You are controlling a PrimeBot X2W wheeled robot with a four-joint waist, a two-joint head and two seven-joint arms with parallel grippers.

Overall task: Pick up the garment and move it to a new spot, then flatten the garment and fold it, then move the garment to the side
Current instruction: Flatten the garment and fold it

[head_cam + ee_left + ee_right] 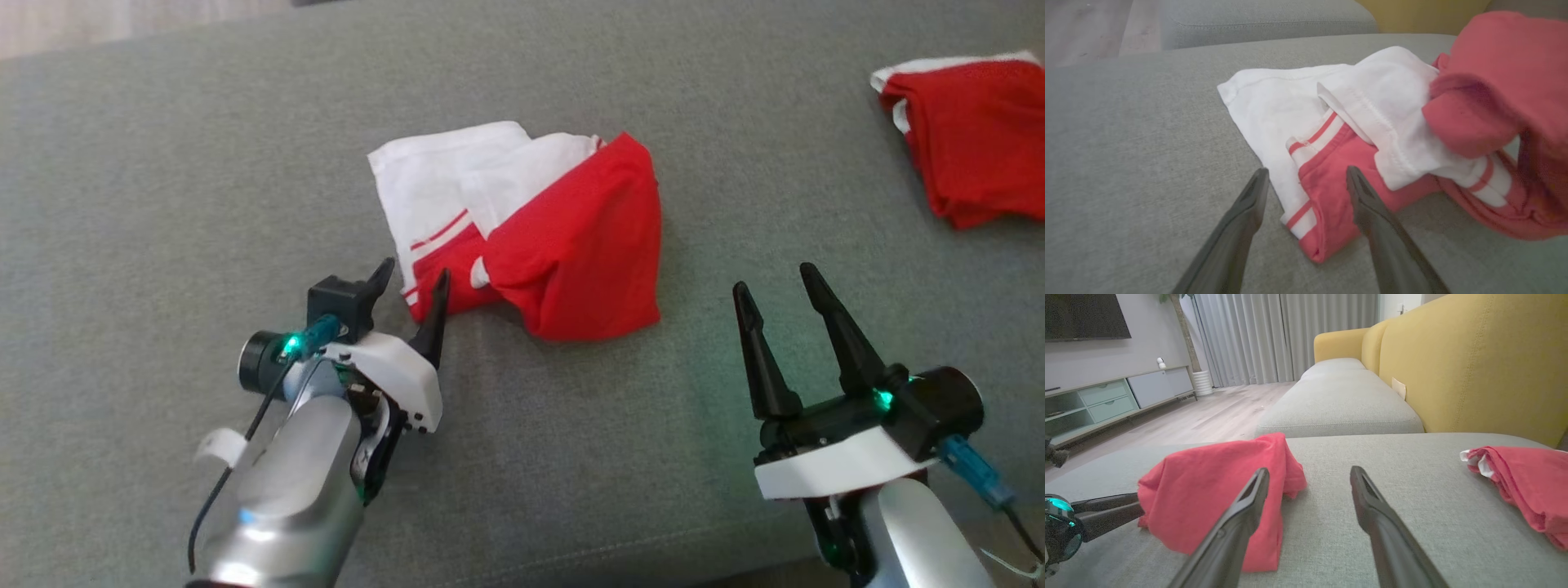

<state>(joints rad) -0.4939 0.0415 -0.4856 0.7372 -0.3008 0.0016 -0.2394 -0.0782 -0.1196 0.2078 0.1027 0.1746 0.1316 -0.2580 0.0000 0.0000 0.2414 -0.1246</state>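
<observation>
1. My left claw (414,273) stands open, with its fingers either side of a striped corner of the garment (563,237); my left wrist view shows this close.
2. My right claw (774,279) is open, well apart from the garment, over the grey sofa seat (163,204).
3. The right wrist view adds the yellow backrest (1474,363).

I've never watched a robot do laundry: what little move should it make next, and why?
Probably ease the left jaws forward, then close them on the striped corner of the crumpled red and white cloth garment: they stand open with that corner between them, nothing held.
</observation>
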